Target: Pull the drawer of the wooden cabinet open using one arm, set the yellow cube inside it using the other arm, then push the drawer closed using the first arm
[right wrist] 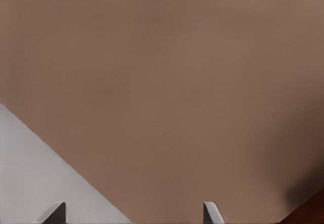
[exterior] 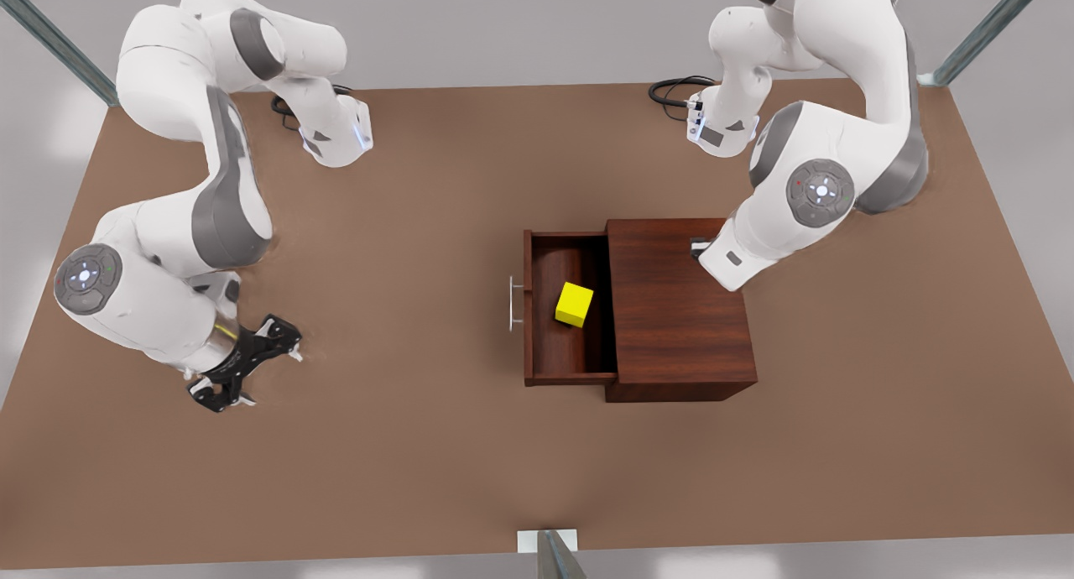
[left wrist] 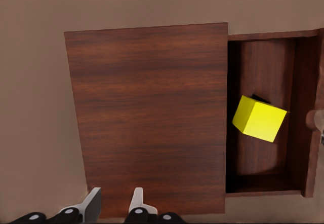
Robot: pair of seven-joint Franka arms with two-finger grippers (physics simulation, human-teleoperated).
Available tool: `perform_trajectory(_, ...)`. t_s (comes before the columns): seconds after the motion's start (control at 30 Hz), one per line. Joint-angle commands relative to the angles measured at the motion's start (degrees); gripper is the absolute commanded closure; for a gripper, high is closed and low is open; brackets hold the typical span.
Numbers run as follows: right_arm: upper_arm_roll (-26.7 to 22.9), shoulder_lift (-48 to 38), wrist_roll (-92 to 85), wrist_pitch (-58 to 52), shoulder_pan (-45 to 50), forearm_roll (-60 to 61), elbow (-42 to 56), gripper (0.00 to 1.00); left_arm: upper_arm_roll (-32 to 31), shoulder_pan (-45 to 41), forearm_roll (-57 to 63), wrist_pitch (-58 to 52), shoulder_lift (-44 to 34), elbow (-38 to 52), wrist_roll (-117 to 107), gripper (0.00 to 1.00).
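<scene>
Left gripper (left wrist: pixel 115 202): over the rear edge of the wooden cabinet (exterior: pixel 680 310), on the side away from the drawer. Fingers a narrow gap apart, holding nothing.

Right gripper (right wrist: pixel 133 207): fingers spread wide, empty. It hovers over bare table (exterior: pixel 419 461) at the front view's left, well apart from the cabinet.

Yellow cube (exterior: pixel 575 304): resting slightly skewed on the floor of the drawer (exterior: pixel 550 369), which is pulled out toward the front view's left.

My read: open and place are done, only the close is left.

Next move: the right arm is on the handle side, so it should travel to the silver bar handle (exterior: pixel 512 302), meet the front panel squarely and push straight in. The left arm waits.

No brands, labels or readable text.
</scene>
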Motion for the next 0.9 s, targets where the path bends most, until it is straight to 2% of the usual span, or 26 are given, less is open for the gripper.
perform_trajectory(0.0, 0.2, -4.7, -110.8, -0.3, -7.1, -2.6, -9.5, 0.00, 0.0, -5.2, -4.6, 2.7, 1.1, 0.1, -65.3, 0.98)
perform_trajectory(0.03, -0.8, -9.8, -131.0, 2.9, -8.1, -2.6, -19.4, 0.00, 0.0, -8.7, -4.5, 6.7, 2.3, 0.1, -73.8, 0.98)
perform_trajectory(0.1, -1.7, -16.9, -138.3, 4.9, -7.0, -2.6, -31.4, 0.00, 0.1, -15.5, -4.1, 15.6, 6.9, 0.7, -92.5, 1.00)
perform_trajectory(0.17, -1.7, -17.7, -138.5, 6.0, -5.7, -2.7, -33.5, 0.00, 0.2, -18.9, -3.8, 26.9, 10.0, 1.0, -104.5, 1.00)
perform_trajectory(0.27, -2.1, -16.9, -134.8, 1.8, -7.1, -4.8, -33.2, 0.00, 0.2, -22.7, -3.3, 37.4, 13.4, 1.1, -110.8, 1.00)
perform_trajectory(0.4, -2.0, -16.5, -135.5, 1.8, -8.4, -3.7, -33.8, 0.00, 0.2, -29.3, 7.4, 40.6, 19.4, 3.4, -120.4, 1.00)
perform_trajectory(0.53, -1.9, -16.1, -134.6, 2.6, -8.5, -1.4, -33.7, 0.00, 1.7, -35.2, 14.9, 49.4, 25.7, 6.8, -133.0, 1.00)
perform_trajectory(0.63, -1.9, -15.7, -134.7, 2.5, -8.4, -1.6, -33.7, 0.00, 3.8, -36.2, 15.5, 50.4, 29.0, 8.2, -133.7, 1.00)
perform_trajectory(0.87, -1.9, -15.6, -134.7, 2.5, -8.3, -1.8, -33.7, 0.00, 6.3, -35.9, 16.8, 49.3, 29.7, 7.4, -131.4, 1.00)
